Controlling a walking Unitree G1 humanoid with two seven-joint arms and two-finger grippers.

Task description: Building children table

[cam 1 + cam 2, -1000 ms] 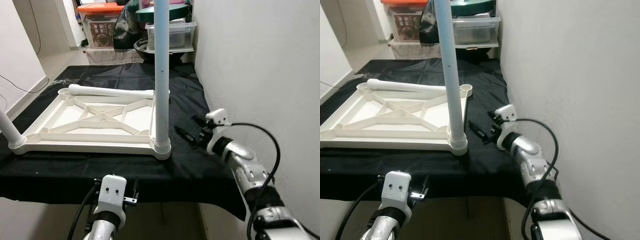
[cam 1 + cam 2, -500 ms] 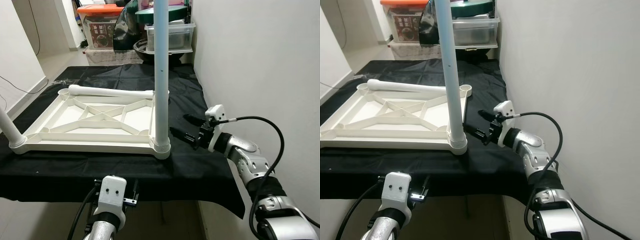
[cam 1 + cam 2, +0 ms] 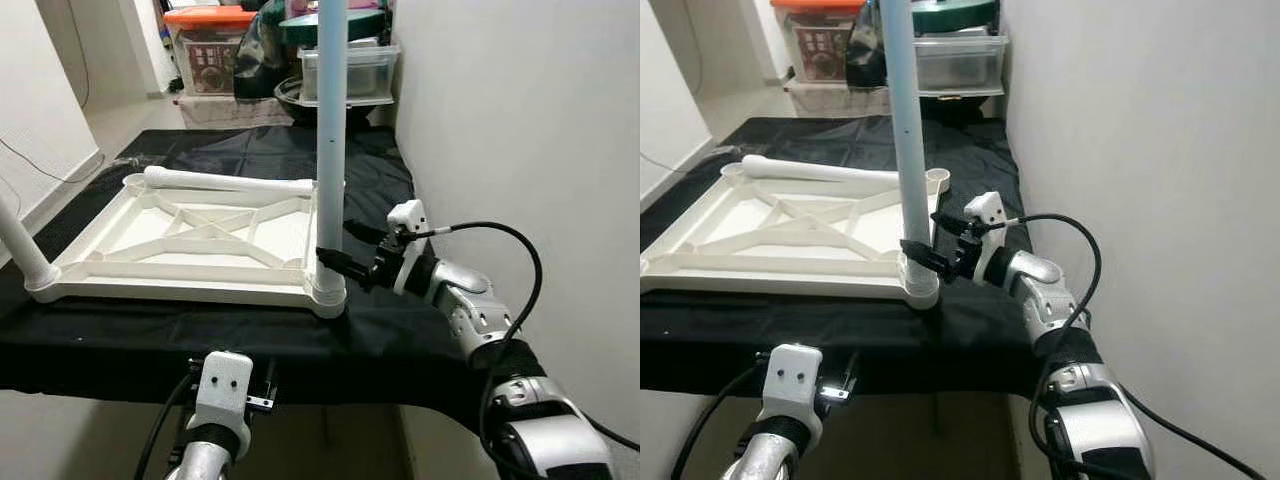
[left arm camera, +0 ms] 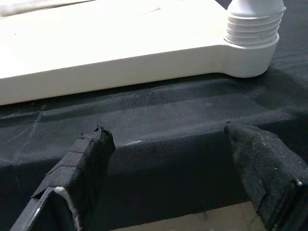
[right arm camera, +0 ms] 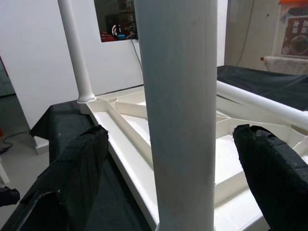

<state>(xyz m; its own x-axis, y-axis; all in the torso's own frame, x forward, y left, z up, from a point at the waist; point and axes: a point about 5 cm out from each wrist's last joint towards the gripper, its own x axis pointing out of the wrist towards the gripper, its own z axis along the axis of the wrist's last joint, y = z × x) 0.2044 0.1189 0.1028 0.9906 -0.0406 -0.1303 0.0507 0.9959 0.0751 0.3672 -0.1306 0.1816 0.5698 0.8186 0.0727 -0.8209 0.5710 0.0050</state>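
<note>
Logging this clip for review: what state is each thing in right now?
Tabletop: upside down on the black cloth.
Near right leg: upright in its corner socket.
Loose leg: lying across the tabletop's far edge.
Right claw: open, fingers either side of the upright leg.
Left claw: open, low before the table edge.

The right arm point(image 3: 470, 305) is silver with jointed, rounded segments, a white camera block point(image 3: 405, 214) at the wrist and a looping black cable point(image 3: 520, 270). Its pincer point(image 3: 345, 248) has two long black fingers. The left arm point(image 3: 215, 435) carries a white block with two small holes; the left pincer point(image 4: 173, 168) has black, cloth-textured fingers.
</note>
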